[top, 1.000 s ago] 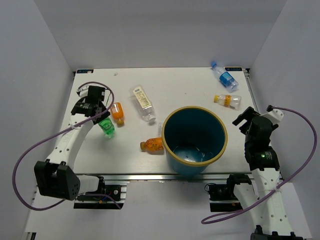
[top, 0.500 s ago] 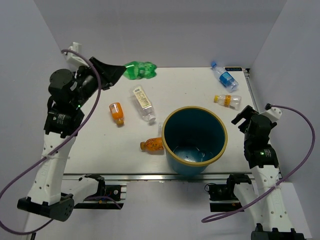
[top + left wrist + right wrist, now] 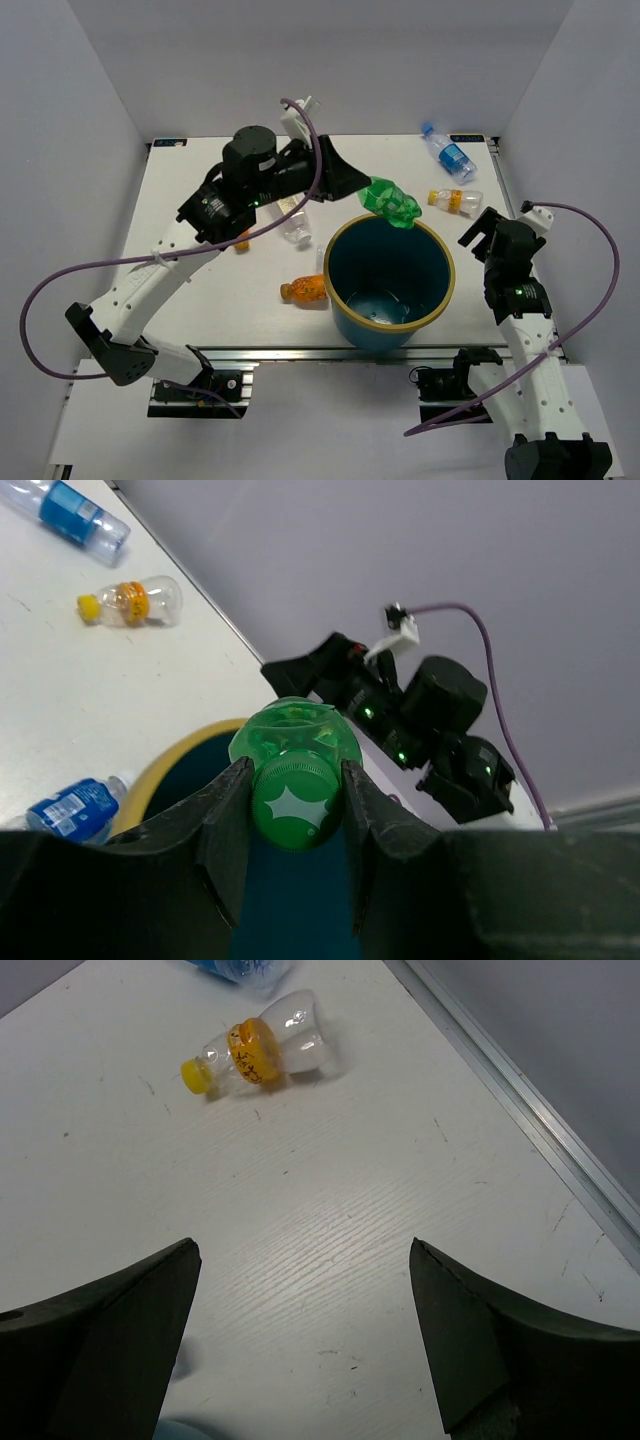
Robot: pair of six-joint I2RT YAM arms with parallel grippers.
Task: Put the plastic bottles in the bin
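Observation:
My left gripper [image 3: 362,190] [image 3: 296,802] is shut on the cap end of the green bottle [image 3: 393,202] [image 3: 294,742] and holds it in the air over the far rim of the teal bin [image 3: 446,272] [image 3: 160,774]. An orange bottle [image 3: 304,290] lies against the bin's left side. My left arm partly hides a second orange bottle [image 3: 241,240] and the clear square bottle [image 3: 296,228]. The blue-labelled bottle [image 3: 451,157] [image 3: 76,516] and the yellow-capped bottle [image 3: 455,201] [image 3: 256,1048] lie at the far right. My right gripper [image 3: 481,232] [image 3: 302,1248] stands open over bare table.
The table's right edge rail [image 3: 520,1100] runs close beside my right gripper. My left arm [image 3: 180,250] reaches across the table's left half. White walls close in the table on the left, far and right sides.
My left arm lifted the green bottle off the table's left side and swung it right, to above the bin. The right arm barely moved.

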